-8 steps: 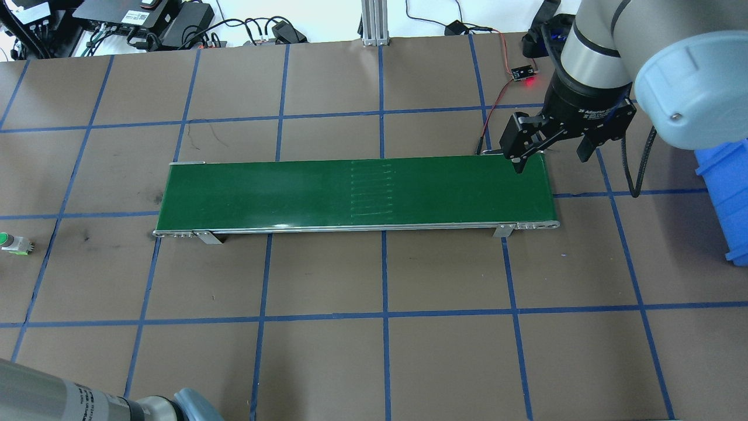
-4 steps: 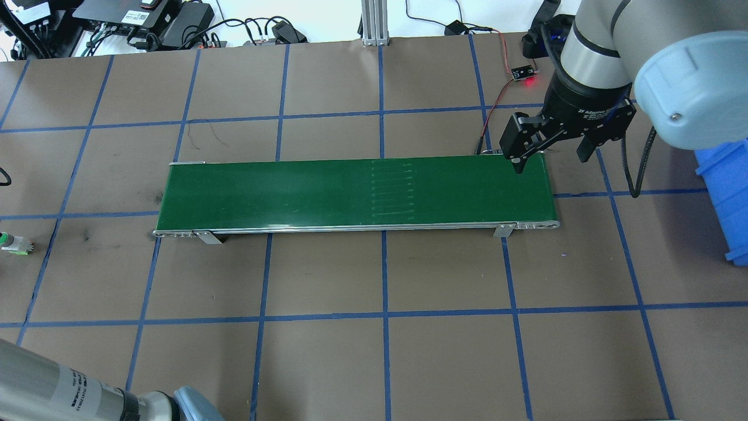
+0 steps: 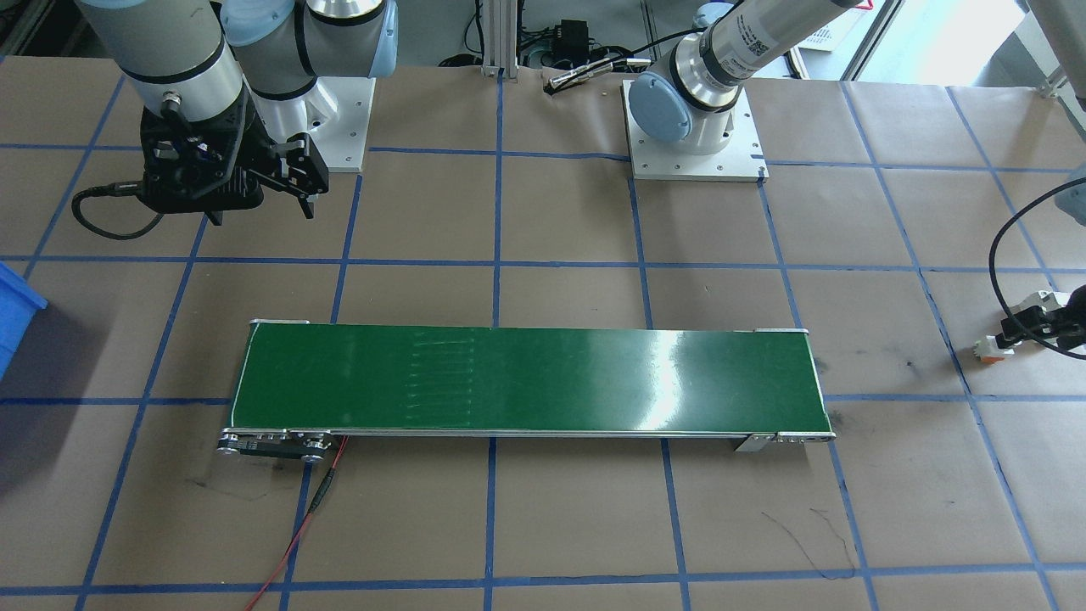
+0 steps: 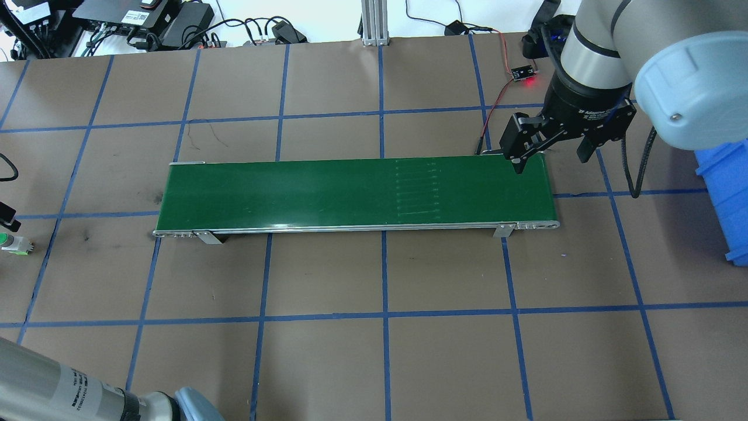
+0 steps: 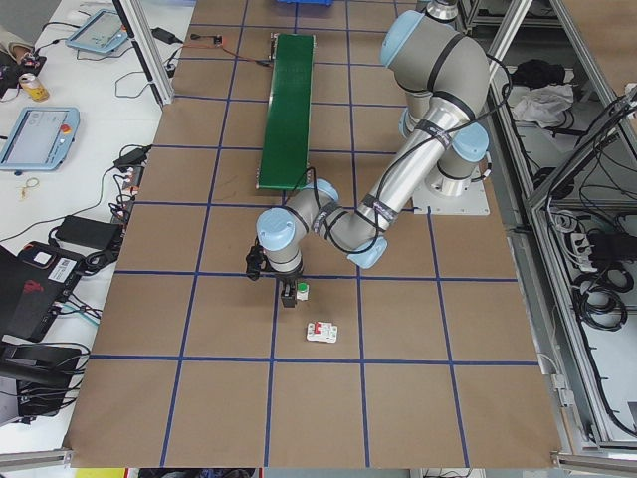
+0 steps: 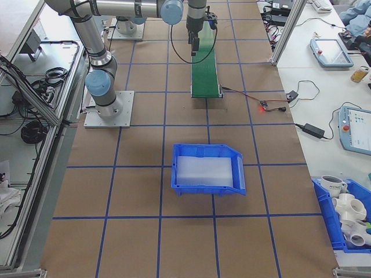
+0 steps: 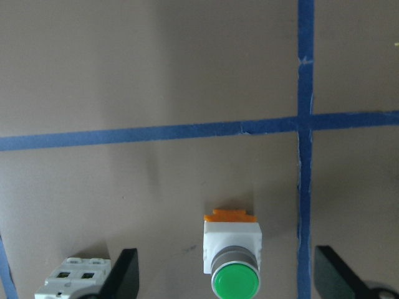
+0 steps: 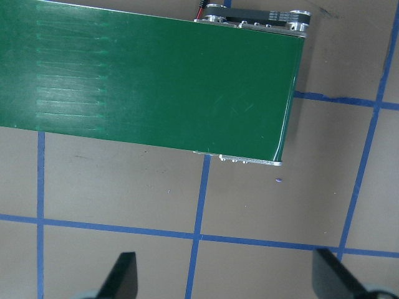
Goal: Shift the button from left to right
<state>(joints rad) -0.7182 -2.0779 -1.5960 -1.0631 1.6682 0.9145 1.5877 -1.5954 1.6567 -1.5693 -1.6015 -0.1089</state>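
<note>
While my left gripper (image 7: 227, 274) hangs with its jaws spread wide, the button (image 7: 232, 255) lies on the table paper between its fingertips (image 7: 124, 274), green cap toward the camera and orange base away; nothing is gripped yet. From the left wrist view I judge the fingers are not yet down around the body, so the pick has not been made. Just beside the button, toward that view's lower left corner, sits a white circuit breaker (image 7: 72, 280), close to one fingertip, and I would watch that it is not nudged on the descent.

Moving outward, the button (image 4: 13, 242) rests at the far left edge of the overhead view, well apart from the green conveyor belt (image 4: 350, 193), which carries nothing I can see.

At the belt's other end my right gripper (image 4: 549, 155) waits above the end of the belt, jaws released and holding nothing. A blue bin (image 6: 207, 168) stands on the table beyond that end.

By my reading, the task is barely begun: grasp, lift, placement on the belt, travel, and pickup on the right all remain.
</note>
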